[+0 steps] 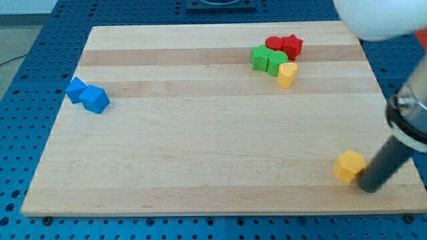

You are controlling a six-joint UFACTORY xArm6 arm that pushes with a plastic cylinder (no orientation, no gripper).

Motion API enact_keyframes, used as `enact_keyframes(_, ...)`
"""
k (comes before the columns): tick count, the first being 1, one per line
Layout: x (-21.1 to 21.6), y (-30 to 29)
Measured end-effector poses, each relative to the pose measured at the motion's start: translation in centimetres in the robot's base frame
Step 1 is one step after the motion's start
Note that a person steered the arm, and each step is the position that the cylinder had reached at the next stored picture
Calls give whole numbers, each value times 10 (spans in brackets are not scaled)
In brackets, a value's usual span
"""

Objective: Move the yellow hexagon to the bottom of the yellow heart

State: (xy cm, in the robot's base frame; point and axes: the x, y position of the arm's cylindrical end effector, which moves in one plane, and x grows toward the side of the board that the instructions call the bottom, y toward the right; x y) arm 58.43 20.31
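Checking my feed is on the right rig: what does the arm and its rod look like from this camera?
At the view's right edge, a straight dark rod, matte black and cylindrical, runs down to my tip, which sits just right of the yellow hexagon. Above the rod is a grey and black collar, and above that a blurred, rounded white housing. No cables or markings are visible.

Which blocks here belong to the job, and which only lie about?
Job: yellow hexagon, with my tip beside it at the view's right; yellow heart.
Lying about: two blue blocks, two green blocks, two red blocks.
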Motion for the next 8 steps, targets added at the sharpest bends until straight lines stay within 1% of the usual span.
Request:
enact_keyframes(1,-6,-26)
enact_keyframes(3,-58,-28)
enact_keyframes(4,-77,-22)
enact_keyframes(6,-114,-56)
enact_keyframes(8,-155,-56)
